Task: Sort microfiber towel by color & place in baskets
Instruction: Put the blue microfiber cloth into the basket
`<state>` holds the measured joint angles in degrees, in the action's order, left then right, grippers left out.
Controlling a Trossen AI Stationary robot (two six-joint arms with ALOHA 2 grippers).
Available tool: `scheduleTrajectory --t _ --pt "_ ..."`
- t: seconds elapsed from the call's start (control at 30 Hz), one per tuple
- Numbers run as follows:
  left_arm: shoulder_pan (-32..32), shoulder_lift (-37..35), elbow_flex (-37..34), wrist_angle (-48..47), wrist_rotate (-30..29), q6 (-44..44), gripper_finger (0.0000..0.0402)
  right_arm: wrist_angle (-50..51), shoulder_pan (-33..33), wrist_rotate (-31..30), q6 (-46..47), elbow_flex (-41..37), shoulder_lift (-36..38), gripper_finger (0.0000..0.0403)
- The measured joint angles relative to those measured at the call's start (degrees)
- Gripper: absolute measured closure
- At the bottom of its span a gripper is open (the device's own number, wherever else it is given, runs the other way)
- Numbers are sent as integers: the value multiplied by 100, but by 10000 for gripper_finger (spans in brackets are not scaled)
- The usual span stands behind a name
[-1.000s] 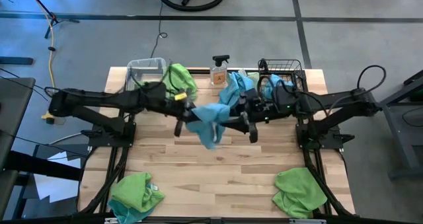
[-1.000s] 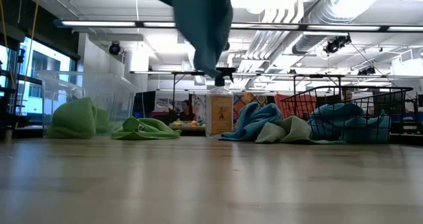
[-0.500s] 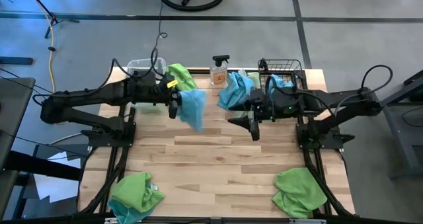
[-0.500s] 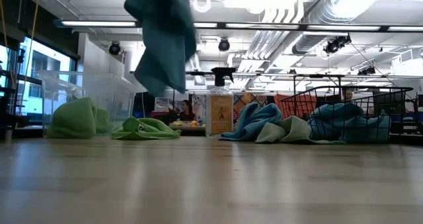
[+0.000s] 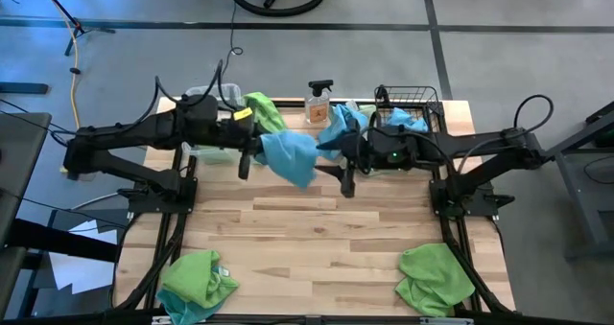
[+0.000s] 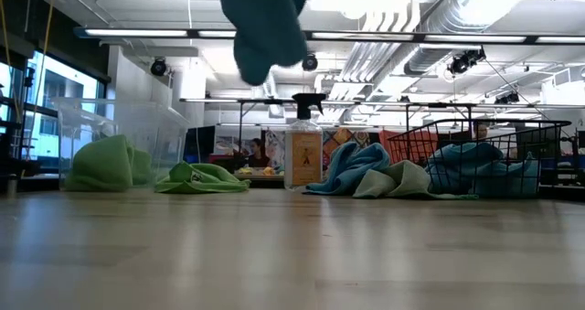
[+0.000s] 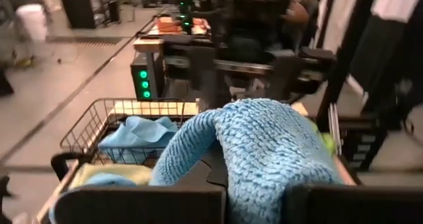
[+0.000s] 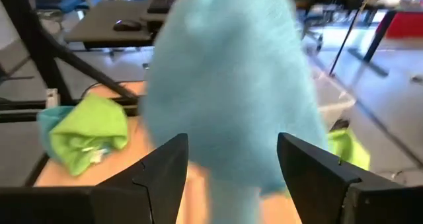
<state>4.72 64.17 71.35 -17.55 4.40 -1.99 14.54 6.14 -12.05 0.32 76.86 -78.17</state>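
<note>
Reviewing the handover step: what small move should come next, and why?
Probably the right gripper should close on the blue towel: its fingers stand open facing the cloth, which the shut left gripper holds in the air; blue towels already fill the wire basket.

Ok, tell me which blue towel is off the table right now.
The blue towel hanging from the shut left gripper in mid-air, just before the open right gripper. The other blue ones lie heaped by the wire basket, inside it or under the green towel at the table's near-left corner.

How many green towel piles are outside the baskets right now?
3: one by the clear tub, one at the table's near-left corner, one near-right. Others may hide under the blue heap.
</note>
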Motion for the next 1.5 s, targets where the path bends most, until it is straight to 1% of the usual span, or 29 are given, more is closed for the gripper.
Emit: scheduleTrajectory --t 0.1,0.23,0.47,0.5,0.6,0.67,0.73,0.77,0.93,1.03,1.27,1.4,1.5 --pt "-121 87 66 -52 -73 -305 401 -196 -37 2 -341 0 0 174" --pt "-189 248 69 4 -390 -526 401 -444 -53 236 -394 0 0 174" --pt "-189 602 68 571 -409 -578 401 -474 -98 323 -672 -4 -144 174" --pt "-189 646 68 672 -409 -576 401 -455 -126 287 -685 -3 -165 174" --pt "-193 721 62 912 -336 -522 401 -373 -198 -153 -712 -3 -259 174" --pt "-229 744 64 1119 -260 -406 401 -522 -237 -399 -848 -2 -308 174" --pt "-253 746 64 1271 -189 -299 401 -728 -248 -457 -940 -2 -336 174" --pt "-268 749 64 1343 -182 -281 401 -889 -252 -395 -940 2 -361 174" --pt "-292 755 64 1610 -173 -270 401 -1047 -254 159 -940 2 -415 174" --pt "-289 835 66 1811 -170 -252 401 -1247 -256 383 -940 2 -485 174" --pt "-287 1062 64 2121 1 -124 401 -1374 -256 498 -937 2 -611 174" --pt "-287 1066 64 2139 2 -126 401 -1446 -256 755 -935 2 -612 174" --pt "-287 1066 64 2158 -18 -157 401 -1527 -256 803 -922 1 -612 185"
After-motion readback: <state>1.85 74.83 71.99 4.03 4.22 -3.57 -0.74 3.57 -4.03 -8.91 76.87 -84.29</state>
